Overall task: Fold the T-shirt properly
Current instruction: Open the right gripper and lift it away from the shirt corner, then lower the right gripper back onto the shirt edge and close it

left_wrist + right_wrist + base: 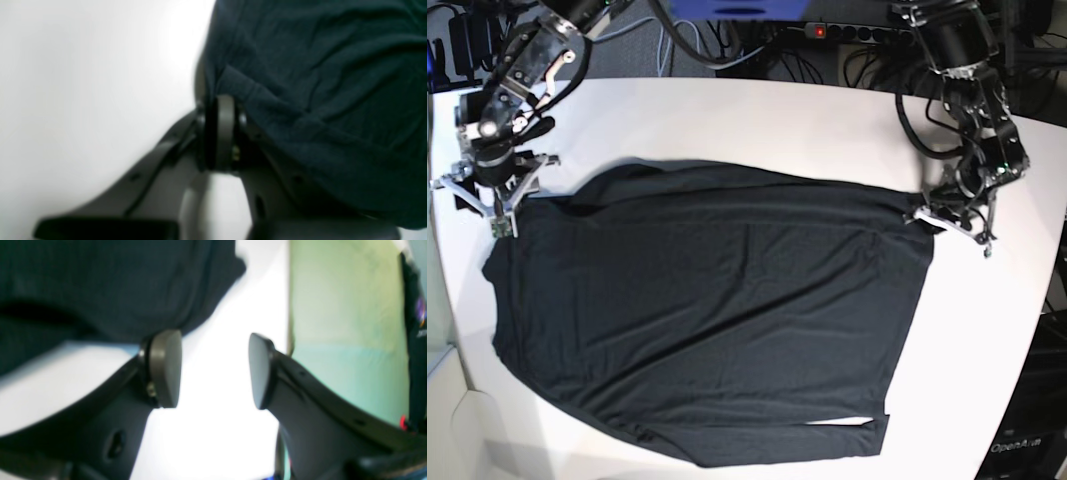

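Base view: the T-shirt [717, 310] lies spread on the white table [807, 120]. The left gripper [222, 133] pinches its edge, jaws closed. The right gripper [215, 370] hangs open and empty beside the cloth; one-sided pulling could skew the shirt.

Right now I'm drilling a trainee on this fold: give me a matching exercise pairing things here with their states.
Things:
1. left claw
2. right claw
3. T-shirt
4. table

States:
A. white, bare at the far side
B. open, empty
C. spread flat, dark
D. shut on the shirt's edge

Pairs: 1-D, 2-B, 3-C, 4-A
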Available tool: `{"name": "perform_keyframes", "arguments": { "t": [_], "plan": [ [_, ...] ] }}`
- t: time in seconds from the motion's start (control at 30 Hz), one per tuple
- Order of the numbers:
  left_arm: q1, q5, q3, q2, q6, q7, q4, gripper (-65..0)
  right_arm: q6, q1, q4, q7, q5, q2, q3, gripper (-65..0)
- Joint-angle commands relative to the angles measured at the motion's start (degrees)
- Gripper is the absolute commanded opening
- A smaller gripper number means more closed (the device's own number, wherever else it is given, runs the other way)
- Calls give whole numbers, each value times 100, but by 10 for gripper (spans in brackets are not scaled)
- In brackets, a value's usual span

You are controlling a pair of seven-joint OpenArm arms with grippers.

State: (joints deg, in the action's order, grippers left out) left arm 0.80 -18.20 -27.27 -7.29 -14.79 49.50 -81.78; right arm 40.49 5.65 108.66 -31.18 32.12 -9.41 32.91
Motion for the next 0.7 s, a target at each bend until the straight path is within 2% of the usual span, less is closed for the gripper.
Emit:
{"name": "perform_keyframes", "arguments": {
  "t": [0.0,0.2,0.3,0.4,0.57,0.67],
  "plan": [
    [-75,-57,-12,-58,-20,-84,-73,-622,-49,-147,118,-122,-60,41,28,-328],
    [-75,-57,-12,-58,-11,-84,-73,-622,-49,-605,118,-2021,-60,41,37,-326],
    [-75,-57,-12,-58,-11,-84,-90,-622,-49,-860,110,-2697,-60,41,28,-326],
    [-75,-57,-12,-58,-11,-84,-99,-622,-49,-1000,110,-2979,-60,41,19,-326],
    [-75,-57,-12,-58,-11,-84,-108,-622,-49,-991,83,-3032,-60,41,2,-326],
    [-75,-57,-12,-58,-11,-84,-108,-622,-49,-1088,83,-3260,-69,41,19,-326]
  ]
}}
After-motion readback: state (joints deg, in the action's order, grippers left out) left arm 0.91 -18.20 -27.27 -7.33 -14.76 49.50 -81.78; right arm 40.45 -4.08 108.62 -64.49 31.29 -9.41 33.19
